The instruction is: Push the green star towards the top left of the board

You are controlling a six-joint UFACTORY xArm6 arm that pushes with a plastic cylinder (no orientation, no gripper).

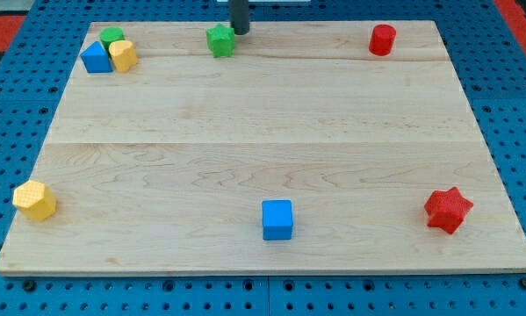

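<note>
Blocks nearest the view's bottom come first, all placed against the green star (219, 40): the blue cube (277, 219) sits far below it and slightly to the view's right, the yellow block (35, 200) far below-left, its exact shape hard to read, and the red star (448, 210) far below-right. On the wooden board (263, 140), level with the green star and well to its right, stands the red cylinder (382, 39). Well to its left, a cluster touches together: blue triangle block (96, 58), yellow block (123, 55), and a green block (111, 37) half hidden behind them. The green star lies at the top edge, left of centre, its points soft and blurred. My tip (240, 32) rests just right of the star, seemingly touching; the rod is cut off by the frame, and it carries nothing.
</note>
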